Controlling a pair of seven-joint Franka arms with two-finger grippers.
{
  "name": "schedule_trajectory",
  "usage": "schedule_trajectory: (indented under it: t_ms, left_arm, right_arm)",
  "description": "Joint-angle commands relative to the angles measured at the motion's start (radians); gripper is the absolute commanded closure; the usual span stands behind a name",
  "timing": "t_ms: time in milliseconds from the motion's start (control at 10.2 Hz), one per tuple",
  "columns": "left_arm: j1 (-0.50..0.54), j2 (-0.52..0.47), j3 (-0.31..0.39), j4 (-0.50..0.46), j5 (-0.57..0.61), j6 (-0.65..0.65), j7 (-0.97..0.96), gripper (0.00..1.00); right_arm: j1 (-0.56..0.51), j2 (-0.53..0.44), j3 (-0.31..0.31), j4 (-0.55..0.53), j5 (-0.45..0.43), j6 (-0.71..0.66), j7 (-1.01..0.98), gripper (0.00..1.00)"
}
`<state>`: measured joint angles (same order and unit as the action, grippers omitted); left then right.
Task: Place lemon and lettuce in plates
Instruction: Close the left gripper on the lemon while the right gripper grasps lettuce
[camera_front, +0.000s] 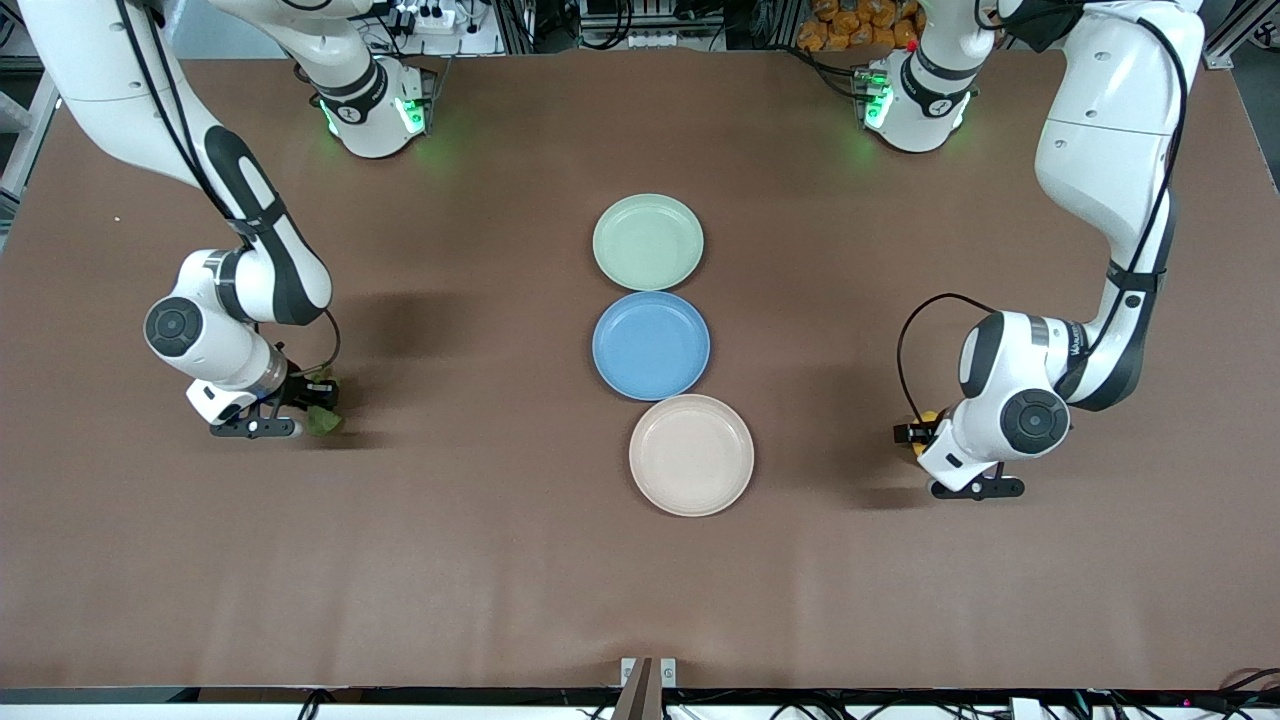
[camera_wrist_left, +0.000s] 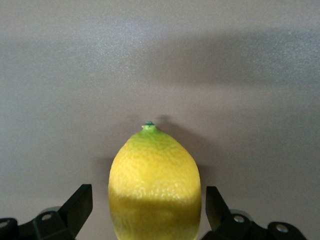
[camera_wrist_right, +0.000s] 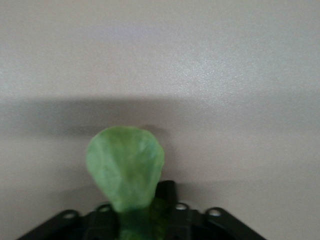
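The lemon (camera_front: 928, 417) lies on the table toward the left arm's end, mostly hidden under the left wrist. In the left wrist view the lemon (camera_wrist_left: 154, 185) sits between the fingers of my left gripper (camera_wrist_left: 149, 205), which is open with a gap on each side. My left gripper (camera_front: 915, 435) is low at the table. My right gripper (camera_front: 305, 405) is shut on the lettuce (camera_front: 323, 418), low at the table toward the right arm's end. The lettuce (camera_wrist_right: 125, 167) sticks out past my right gripper (camera_wrist_right: 142, 210). The mint green plate (camera_front: 648, 242) and the beige plate (camera_front: 691, 455) stand empty mid-table.
A blue plate (camera_front: 650, 345) stands between the mint green and beige plates, in one row down the middle of the brown table (camera_front: 480, 560). Both arm bases stand along the table's edge farthest from the front camera.
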<state>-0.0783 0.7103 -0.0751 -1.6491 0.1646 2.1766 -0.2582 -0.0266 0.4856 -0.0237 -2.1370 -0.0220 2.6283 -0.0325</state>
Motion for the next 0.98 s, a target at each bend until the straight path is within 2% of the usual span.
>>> schedule_trajectory:
  t_ms: [0,98,196,293,489,880]
  left_arm:
    - [-0.001,0.017,-0.002,0.022,0.029,0.014,-0.010,0.00]
    - [0.000,0.017,-0.002,0.022,0.027,0.028,-0.010,0.12]
    - [0.003,0.017,0.000,0.022,0.029,0.029,-0.010,0.81]
    - [0.000,0.015,0.000,0.022,0.029,0.031,-0.010,1.00]
    - [-0.001,0.014,0.000,0.023,0.029,0.031,-0.012,1.00]
    - [-0.008,0.000,-0.008,0.116,0.001,0.029,-0.027,1.00]
  right_arm:
    - [-0.003,0.008,0.001,0.018,0.000,-0.011,0.023,1.00]
    - [-0.003,0.005,0.002,0.049,0.000,-0.071,0.026,1.00]
    - [0.000,-0.004,0.002,0.090,0.000,-0.164,0.031,1.00]
    - [0.001,-0.018,0.004,0.129,0.000,-0.245,0.031,1.00]
    - [0.014,-0.041,0.007,0.169,0.000,-0.341,0.029,1.00]
    - [0.121,-0.085,0.007,0.173,0.002,-0.376,0.029,1.00]
